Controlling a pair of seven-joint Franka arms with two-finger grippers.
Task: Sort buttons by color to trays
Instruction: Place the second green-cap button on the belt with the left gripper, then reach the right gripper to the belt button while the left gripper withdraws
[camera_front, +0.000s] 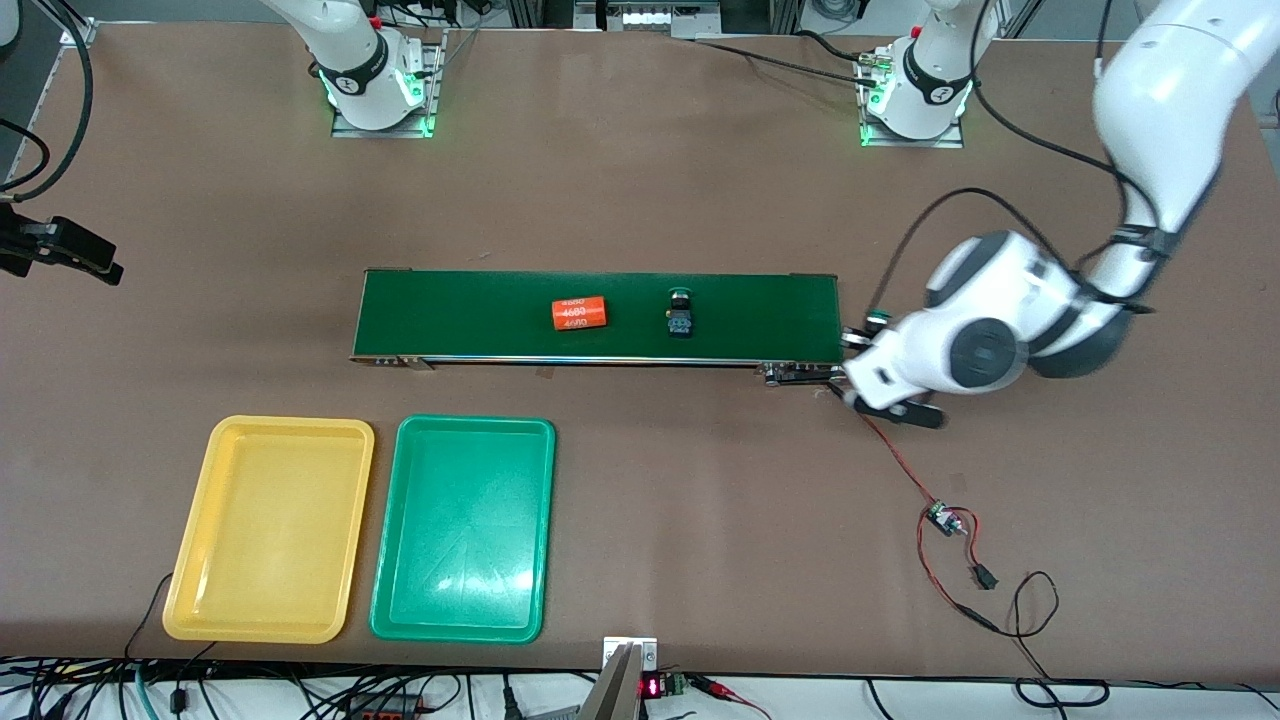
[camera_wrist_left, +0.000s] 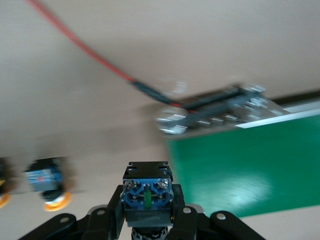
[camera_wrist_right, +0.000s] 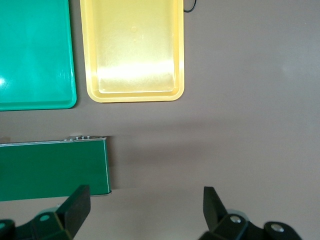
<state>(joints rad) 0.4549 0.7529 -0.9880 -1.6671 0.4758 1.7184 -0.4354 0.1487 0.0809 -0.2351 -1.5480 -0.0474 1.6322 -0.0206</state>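
Both shallow plastic trays — yellow (camera_front: 268, 528), green (camera_front: 463, 527) — are seen unfilled; a black-bodied push-button (camera_wrist_left: 148, 194) is clamped in the left gripper (camera_wrist_left: 148, 220) over the dark-green conveyor belt's (camera_front: 600, 317) end, while the right gripper (camera_wrist_right: 147, 210) is held wide open, waiting.

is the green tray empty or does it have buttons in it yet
Empty: the green tray shows only bare glossy floor in the front view, no buttons inside.

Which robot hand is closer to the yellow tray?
The right. The right gripper hangs open over the table by the conveyor belt's end near the yellow tray. The left gripper, holding a button, is past the belt's other end.
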